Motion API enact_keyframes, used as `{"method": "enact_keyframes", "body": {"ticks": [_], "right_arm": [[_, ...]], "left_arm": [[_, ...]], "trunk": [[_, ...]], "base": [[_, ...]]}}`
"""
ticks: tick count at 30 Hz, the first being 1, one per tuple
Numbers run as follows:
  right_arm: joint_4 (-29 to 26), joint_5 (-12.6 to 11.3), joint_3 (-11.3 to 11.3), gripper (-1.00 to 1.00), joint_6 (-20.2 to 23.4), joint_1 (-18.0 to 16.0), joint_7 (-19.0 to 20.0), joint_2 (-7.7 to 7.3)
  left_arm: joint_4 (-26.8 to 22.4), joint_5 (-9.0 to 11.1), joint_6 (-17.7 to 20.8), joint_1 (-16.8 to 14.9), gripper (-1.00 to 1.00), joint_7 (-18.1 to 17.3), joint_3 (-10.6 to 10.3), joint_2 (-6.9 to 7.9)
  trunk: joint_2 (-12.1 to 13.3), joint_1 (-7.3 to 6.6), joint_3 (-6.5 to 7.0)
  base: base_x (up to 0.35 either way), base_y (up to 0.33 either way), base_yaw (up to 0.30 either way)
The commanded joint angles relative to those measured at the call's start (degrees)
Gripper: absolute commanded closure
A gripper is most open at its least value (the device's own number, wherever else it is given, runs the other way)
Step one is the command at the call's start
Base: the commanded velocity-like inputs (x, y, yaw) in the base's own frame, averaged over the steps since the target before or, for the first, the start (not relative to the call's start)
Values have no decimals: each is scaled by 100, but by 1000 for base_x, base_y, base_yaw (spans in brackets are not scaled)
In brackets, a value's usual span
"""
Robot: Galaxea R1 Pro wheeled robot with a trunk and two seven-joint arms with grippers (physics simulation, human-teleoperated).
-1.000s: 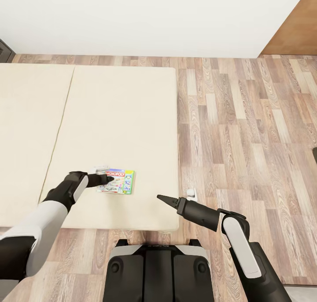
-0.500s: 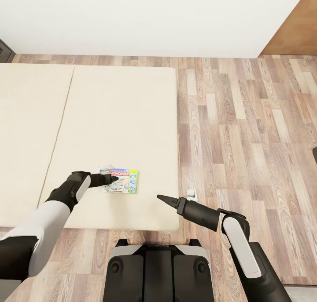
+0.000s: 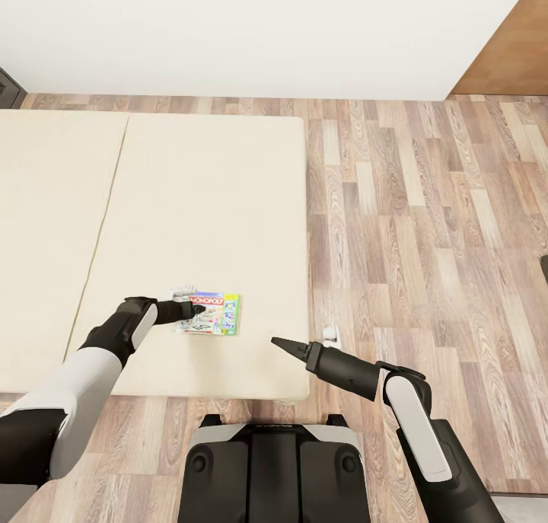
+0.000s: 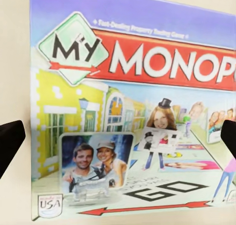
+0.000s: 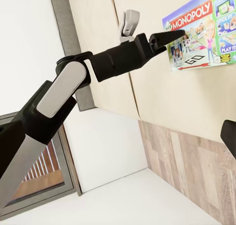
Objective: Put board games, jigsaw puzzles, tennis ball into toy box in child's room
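Note:
One board game (image 3: 217,314), a flat Monopoly box with a pale multicoloured cover, lies flat on the beige bed (image 3: 190,188) near its front right corner. My left gripper (image 3: 199,309) is low over the box's left end. In the left wrist view the cover (image 4: 132,122) is very close, with the gripper's fingertips (image 4: 10,144) far apart at either side, so it is open. The right wrist view shows that arm reaching to the box (image 5: 199,36). My right gripper (image 3: 278,343) hovers over the bed's front right corner, apart from the box, its two visible fingertips (image 5: 229,136) set wide and nothing held.
The mattress has a seam (image 3: 106,203) running front to back. Wood-plank floor (image 3: 426,226) lies to the right of the bed and a white wall (image 3: 266,28) behind it. My base (image 3: 274,470) stands against the bed's front edge. A dark headboard corner (image 3: 7,89) shows far left.
The left gripper has slid a little to the right, and the board game has shifted right with it. Over the last half second nothing visibly moves. The right arm is still.

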Motion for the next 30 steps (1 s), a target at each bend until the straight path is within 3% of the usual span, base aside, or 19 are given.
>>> {"method": "enact_keyframes", "body": {"ticks": [1,16,23,30], "right_arm": [[-1,38,-6,-100,21,-3,38,3],[-1,38,-10,-100,26,-3,41,3],[-1,37,-10,-100,29,-3,43,3],[-1,35,-10,-100,31,-3,48,2]], "left_arm": [[-7,58,10,-1,-100,12,-18,1],[-7,68,-58,-1,-100,-14,-13,-210],[-7,62,-48,-1,-100,-299,-9,-253],[-7,62,-43,-1,-100,-368,-9,-321]], "trunk": [[-9,3,-6],[-9,3,-6],[-9,3,-6],[-9,3,-6]], "base": [[0,0,0],[0,0,0],[0,0,0],[0,0,0]]}}
